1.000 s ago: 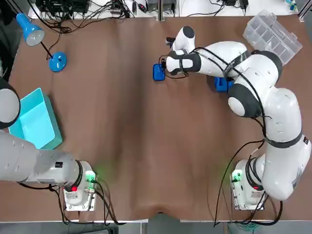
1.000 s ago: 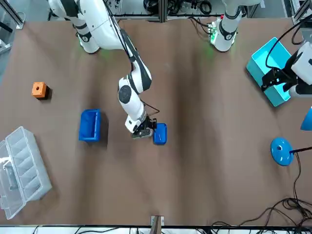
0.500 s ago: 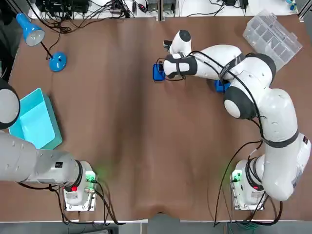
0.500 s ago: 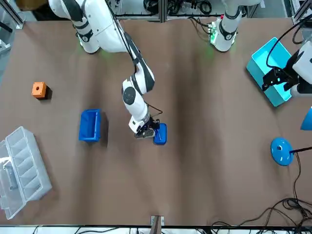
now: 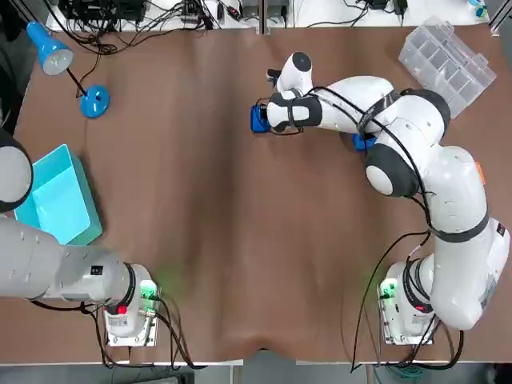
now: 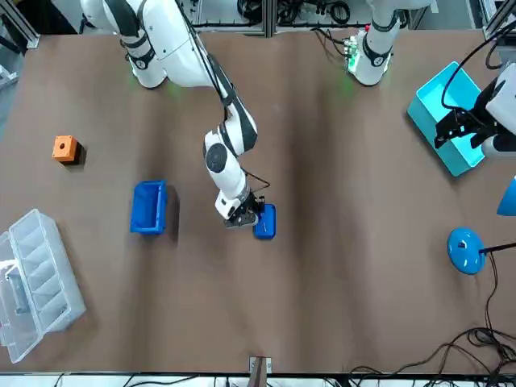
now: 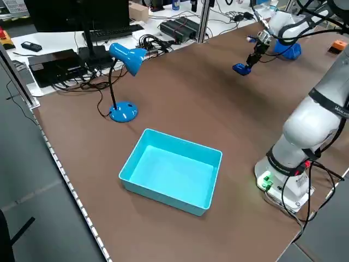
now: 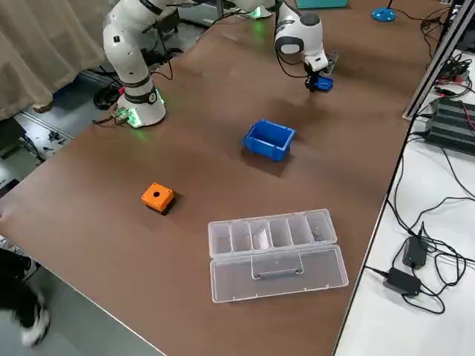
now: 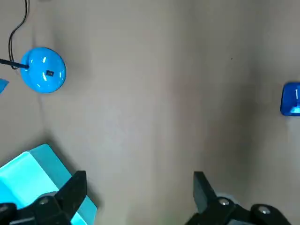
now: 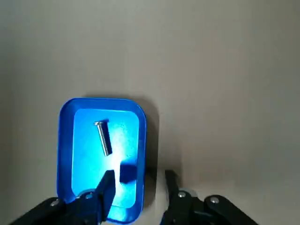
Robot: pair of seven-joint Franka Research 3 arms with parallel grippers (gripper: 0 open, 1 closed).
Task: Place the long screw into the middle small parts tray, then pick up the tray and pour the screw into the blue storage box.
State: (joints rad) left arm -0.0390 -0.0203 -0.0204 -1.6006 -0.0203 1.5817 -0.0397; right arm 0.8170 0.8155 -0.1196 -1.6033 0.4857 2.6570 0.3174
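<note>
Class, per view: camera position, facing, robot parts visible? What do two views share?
Top: overhead, looking down; both arms.
Front: across table, facing robot; both arms.
Left side: raised, near storage box; both arms.
Right side: raised, near clear case; right arm.
Left wrist: above table; left gripper.
Right wrist: above small tray; right gripper.
Both wrist views show that tray.

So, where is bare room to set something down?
Bare: the middle of the brown table, between the light-blue open box and the right arm. Crowded: around the small blue plastic tray, at the right end effector.
</note>
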